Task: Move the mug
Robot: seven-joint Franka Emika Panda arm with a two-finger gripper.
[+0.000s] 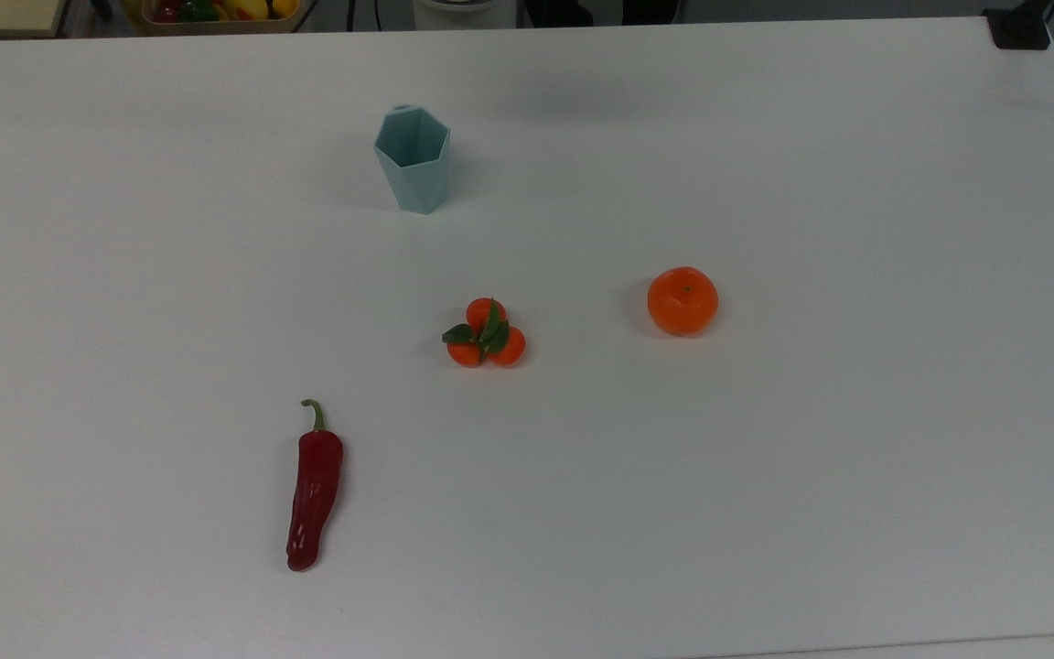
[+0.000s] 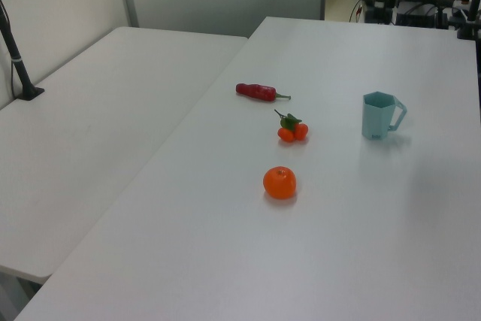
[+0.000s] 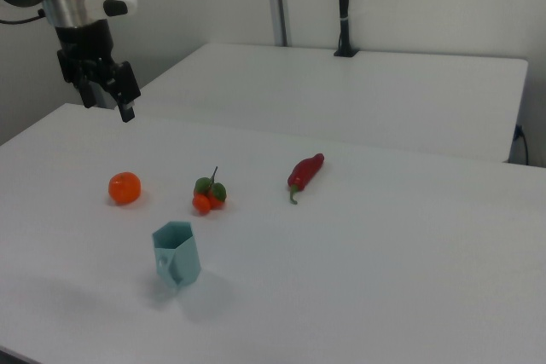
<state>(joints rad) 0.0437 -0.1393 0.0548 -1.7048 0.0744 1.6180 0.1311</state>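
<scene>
Nearest in the right view: find the mug (image 3: 176, 255) upright on the bench (image 3: 384, 279), alone, well apart from everything else. Farther back, note the clementines (image 3: 207, 195), with the orange (image 3: 124, 187) toward the right view's left and the pepper (image 3: 305, 173) toward the right view's right. High above the bench, spot the gripper (image 3: 107, 106), fingers (image 3: 128, 111) spread, pinching nothing, well away from the mug. Expect a long reach and descent. Beware clipping the rim or handle tab on a misaligned approach and tipping the narrow-based mug. Beware also a slip on slanted facets if pinched off-square, or sweeping the clementines in a low carry.
</scene>
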